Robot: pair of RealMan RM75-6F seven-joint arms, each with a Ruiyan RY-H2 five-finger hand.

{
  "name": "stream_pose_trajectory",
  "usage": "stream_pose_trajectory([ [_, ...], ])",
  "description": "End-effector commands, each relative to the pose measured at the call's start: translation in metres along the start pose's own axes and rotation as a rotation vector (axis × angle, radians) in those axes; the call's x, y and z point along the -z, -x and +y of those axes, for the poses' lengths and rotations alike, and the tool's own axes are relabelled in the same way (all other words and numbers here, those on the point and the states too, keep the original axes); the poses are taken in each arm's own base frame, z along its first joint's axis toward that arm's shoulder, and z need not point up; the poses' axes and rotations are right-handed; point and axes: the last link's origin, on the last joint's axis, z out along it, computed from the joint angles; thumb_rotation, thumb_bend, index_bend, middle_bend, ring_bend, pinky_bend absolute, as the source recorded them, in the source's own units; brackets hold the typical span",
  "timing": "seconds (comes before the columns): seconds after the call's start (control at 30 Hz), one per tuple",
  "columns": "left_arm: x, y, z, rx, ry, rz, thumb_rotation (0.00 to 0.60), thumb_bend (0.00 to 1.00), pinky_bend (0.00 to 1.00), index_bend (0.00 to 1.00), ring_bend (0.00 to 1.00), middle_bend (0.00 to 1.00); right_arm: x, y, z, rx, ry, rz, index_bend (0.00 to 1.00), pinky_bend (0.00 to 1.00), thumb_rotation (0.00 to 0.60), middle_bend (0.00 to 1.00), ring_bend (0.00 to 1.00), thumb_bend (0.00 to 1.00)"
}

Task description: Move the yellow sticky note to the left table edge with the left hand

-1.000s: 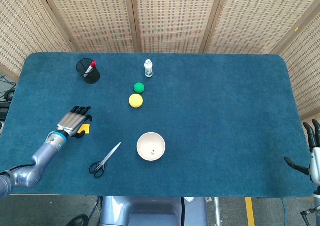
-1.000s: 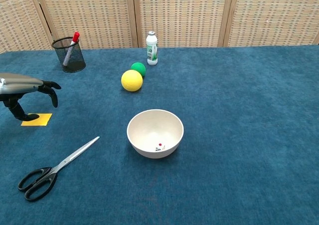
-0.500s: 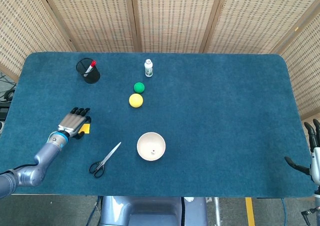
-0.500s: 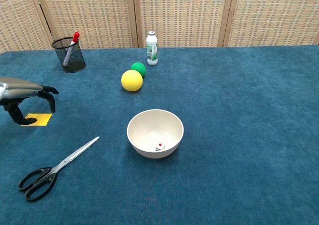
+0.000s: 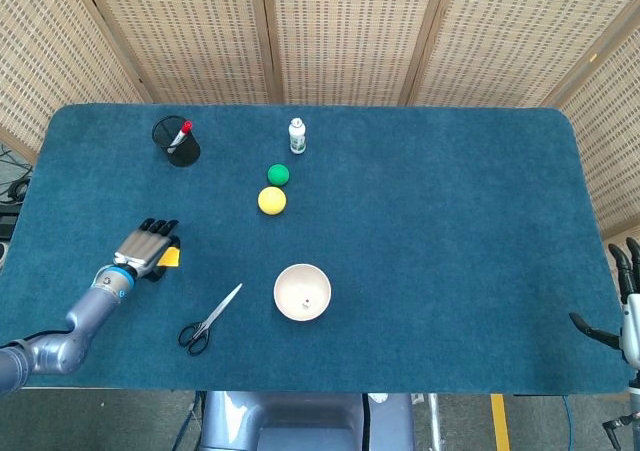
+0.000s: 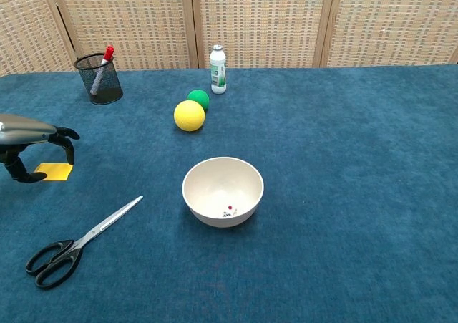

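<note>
The yellow sticky note (image 5: 171, 257) lies flat on the blue table cloth, toward the left side. My left hand (image 5: 145, 249) hovers palm-down over the note's left part, hiding most of it in the head view. In the chest view the note (image 6: 56, 171) shows below the left hand (image 6: 32, 133), whose fingertips (image 6: 69, 142) hang curved just above it while the thumb reaches the cloth at the note's left corner. Nothing is gripped. My right hand (image 5: 625, 301) hangs past the table's right front edge with its fingers spread.
Scissors (image 5: 209, 320) lie near the front, right of the left arm. A white bowl (image 5: 302, 291) stands mid-table, with a yellow ball (image 5: 271, 201) and a green ball (image 5: 278, 174) behind it. A mesh pen cup (image 5: 176, 141) and a small bottle (image 5: 297, 136) stand at the back.
My left hand has slid a little to the left and toward the front over the note. The note has hardly moved. The right hand is still.
</note>
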Motion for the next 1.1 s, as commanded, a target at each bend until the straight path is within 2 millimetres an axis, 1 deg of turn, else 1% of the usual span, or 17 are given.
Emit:
stream_pose_trajectory([
  [0.03, 0.005, 0.002, -0.004, -0.006, -0.005, -0.018, 0.6, 0.46, 0.0, 0.3, 0.0, 0.0, 0.0, 0.0, 0.0, 0.001, -0.001, -0.002, 0.0, 0.0, 0.6, 0.0, 0.0, 0.0],
  [0.27, 0.013, -0.004, -0.008, 0.0, -0.008, -0.015, 0.6, 0.46, 0.0, 0.3, 0.0, 0.0, 0.0, 0.0, 0.0, 0.001, 0.001, -0.003, 0.0, 0.0, 0.6, 0.0, 0.0, 0.0],
  [0.47, 0.021, -0.018, -0.009, 0.03, 0.006, 0.034, 0.6, 0.45, 0.0, 0.3, 0.0, 0.0, 0.0, 0.001, 0.0, 0.0, 0.002, -0.005, 0.0, 0.0, 0.6, 0.0, 0.0, 0.0],
  [0.63, 0.018, -0.026, -0.011, 0.026, 0.004, 0.11, 0.6, 0.44, 0.0, 0.3, 0.0, 0.0, 0.0, 0.001, -0.001, 0.001, 0.0, -0.009, 0.0, 0.0, 0.6, 0.0, 0.0, 0.0],
  [0.77, 0.006, -0.02, -0.007, 0.016, 0.002, 0.129, 0.6, 0.44, 0.0, 0.36, 0.0, 0.0, 0.0, 0.001, 0.0, 0.001, 0.0, -0.009, 0.0, 0.0, 0.6, 0.0, 0.0, 0.0],
  [0.87, -0.003, -0.012, -0.002, 0.01, 0.001, 0.147, 0.6, 0.44, 0.0, 0.38, 0.0, 0.0, 0.0, 0.002, 0.0, 0.0, 0.002, -0.009, 0.0, 0.0, 0.6, 0.0, 0.0, 0.0],
  [1.0, -0.01, -0.003, 0.002, -0.005, -0.001, 0.165, 0.6, 0.44, 0.0, 0.45, 0.0, 0.0, -0.001, 0.002, 0.0, -0.001, 0.002, -0.009, 0.0, 0.0, 0.6, 0.0, 0.0, 0.0],
  [1.1, -0.012, 0.002, 0.005, 0.002, -0.003, 0.176, 0.6, 0.44, 0.0, 0.45, 0.0, 0.0, 0.0, 0.001, 0.0, -0.002, 0.002, -0.009, 0.0, 0.0, 0.6, 0.0, 0.0, 0.0],
])
